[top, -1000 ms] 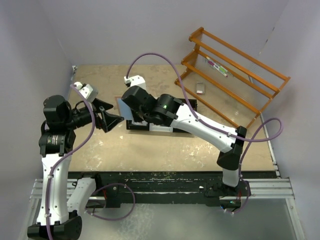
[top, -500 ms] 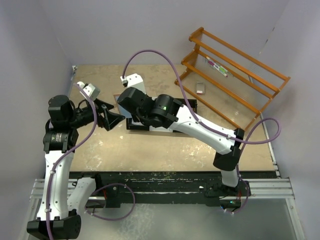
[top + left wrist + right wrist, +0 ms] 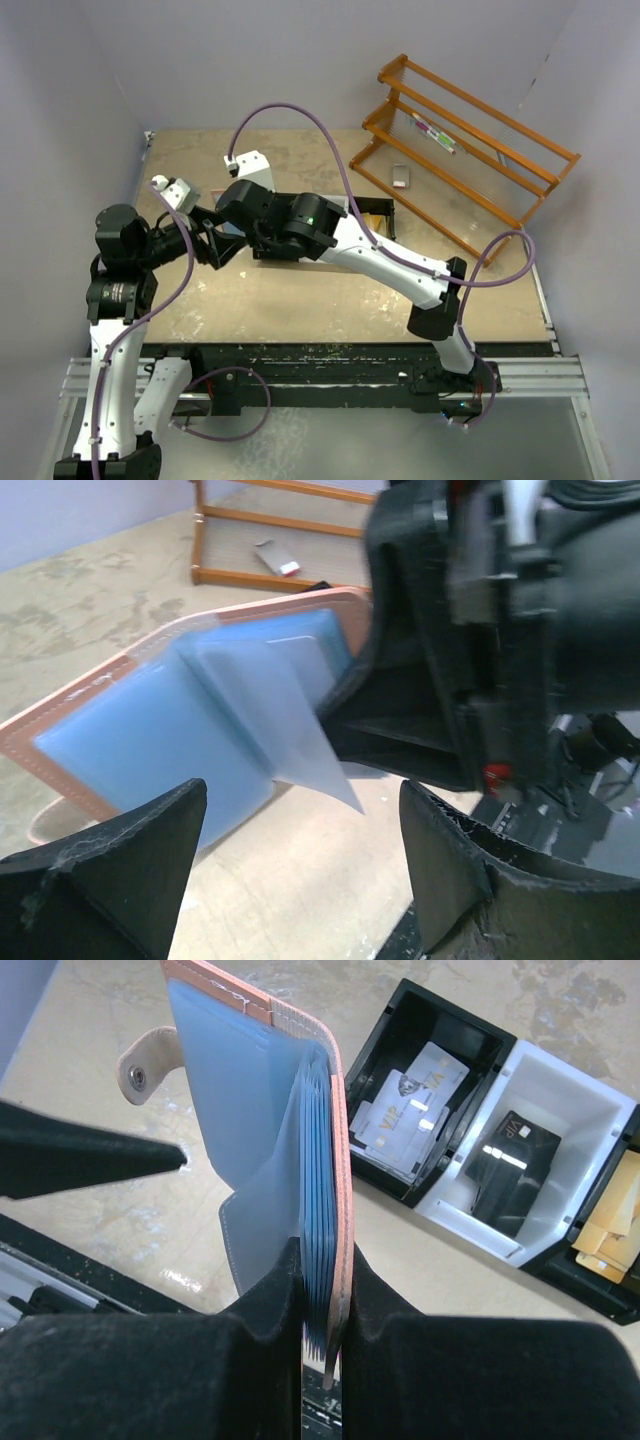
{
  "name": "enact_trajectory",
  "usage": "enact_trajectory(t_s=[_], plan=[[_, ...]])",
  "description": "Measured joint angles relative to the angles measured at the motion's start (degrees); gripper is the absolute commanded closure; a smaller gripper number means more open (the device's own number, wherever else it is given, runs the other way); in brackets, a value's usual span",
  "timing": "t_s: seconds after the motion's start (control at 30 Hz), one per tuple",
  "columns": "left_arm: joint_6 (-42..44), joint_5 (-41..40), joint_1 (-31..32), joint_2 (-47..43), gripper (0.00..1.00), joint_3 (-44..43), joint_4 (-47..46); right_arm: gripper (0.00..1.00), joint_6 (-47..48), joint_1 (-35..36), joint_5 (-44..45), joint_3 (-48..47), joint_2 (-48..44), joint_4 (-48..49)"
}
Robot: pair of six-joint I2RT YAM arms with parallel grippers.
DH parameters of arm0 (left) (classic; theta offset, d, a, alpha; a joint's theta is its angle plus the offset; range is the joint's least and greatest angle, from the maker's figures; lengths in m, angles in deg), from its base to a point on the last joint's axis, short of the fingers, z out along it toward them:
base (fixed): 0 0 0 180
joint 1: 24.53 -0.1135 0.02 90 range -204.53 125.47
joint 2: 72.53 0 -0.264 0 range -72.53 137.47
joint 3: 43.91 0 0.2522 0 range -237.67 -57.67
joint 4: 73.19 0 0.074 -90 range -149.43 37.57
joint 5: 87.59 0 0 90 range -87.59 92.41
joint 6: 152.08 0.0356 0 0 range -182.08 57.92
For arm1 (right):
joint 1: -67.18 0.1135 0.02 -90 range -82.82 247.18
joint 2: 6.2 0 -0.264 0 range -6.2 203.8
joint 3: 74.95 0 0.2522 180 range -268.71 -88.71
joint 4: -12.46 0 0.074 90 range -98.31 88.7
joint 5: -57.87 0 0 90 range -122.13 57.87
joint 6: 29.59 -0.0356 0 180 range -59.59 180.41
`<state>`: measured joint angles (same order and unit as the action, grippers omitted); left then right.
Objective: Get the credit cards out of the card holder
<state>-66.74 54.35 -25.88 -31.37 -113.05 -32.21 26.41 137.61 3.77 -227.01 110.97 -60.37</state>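
Note:
My right gripper (image 3: 325, 1295) is shut on the lower edge of the card holder (image 3: 250, 1100), a reddish-brown wallet with light blue lining, and holds it upright above the table. A pale grey-blue leaf (image 3: 295, 735) hangs out of its lining; I cannot tell whether it is a card or a sleeve. My left gripper (image 3: 300, 870) is open just in front of the card holder (image 3: 140, 720), and the leaf's corner ends short of its fingers. Two pale grey credit cards (image 3: 412, 1110) lie in a black tray compartment.
The tray (image 3: 470, 1045) also holds a black card (image 3: 505, 1170) in a white compartment and tan paper pieces (image 3: 610, 1220) at its right. An orange wooden rack (image 3: 470, 150) stands at the back right, a small card-like item (image 3: 400, 177) on the table beside it.
The right arm has carried the card holder left, toward the left gripper. The left gripper has stayed nearly in place, and its jaws have narrowed slightly.

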Motion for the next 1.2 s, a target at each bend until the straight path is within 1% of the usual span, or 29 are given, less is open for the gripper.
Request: enact_trajectory(t_s=[0.17,0.3,0.57,0.6,0.67,0.7,0.77,0.83,0.9,1.0,1.1,1.2], plan=[[1.09,-5.07,0.28,-0.44,0.23,1.38,-0.35,1.00,-0.63,0.15,-0.92,-0.92,0.00,1.29],[1.44,-8.76,1.09,-0.68,0.23,2.67,-0.61,1.00,-1.29,0.44,-1.09,-2.16,0.00,2.60],[1.46,-9.94,1.53,-0.26,0.23,2.69,-0.50,1.00,-1.49,0.50,-0.90,-3.58,1.66,4.11],[1.46,-10.05,1.55,-0.26,0.26,2.69,-0.35,1.00,-1.46,0.50,-0.90,-3.56,2.08,4.09],[1.55,-10.95,1.55,-0.26,0.37,2.69,0.15,1.00,-1.44,0.48,-0.87,-3.32,2.49,4.22],[1.77,-12.07,1.55,-0.26,0.41,2.67,0.52,1.00,-1.44,0.48,-0.94,-2.60,2.43,4.59],[2.51,-15.54,1.77,-0.07,0.42,2.64,0.96,1.00,-1.36,0.52,-1.05,0.22,1.40,6.23],[3.74,-21.05,1.86,0.46,0.42,2.23,1.60,1.00,-1.31,0.55,-1.62,4.13,-0.46,7.23],[4.85,-25.79,1.86,1.36,0.41,1.16,2.49,1.00,-1.18,0.55,-2.58,8.41,-2.95,7.76],[5.86,-30.29,1.86,2.80,0.33,-0.59,3.67,1.00,-0.72,0.55,-3.78,13.38,-7.13,9.49],[5.55,-30.25,1.86,2.78,0.26,-1.05,4.76,1.00,-0.26,0.55,-4.61,17.25,-11.65,12.11],[3.61,-26.73,1.86,2.60,0.19,-2.38,6.16,1.00,0.20,0.39,-5.90,20.81,-16.17,15.37]])
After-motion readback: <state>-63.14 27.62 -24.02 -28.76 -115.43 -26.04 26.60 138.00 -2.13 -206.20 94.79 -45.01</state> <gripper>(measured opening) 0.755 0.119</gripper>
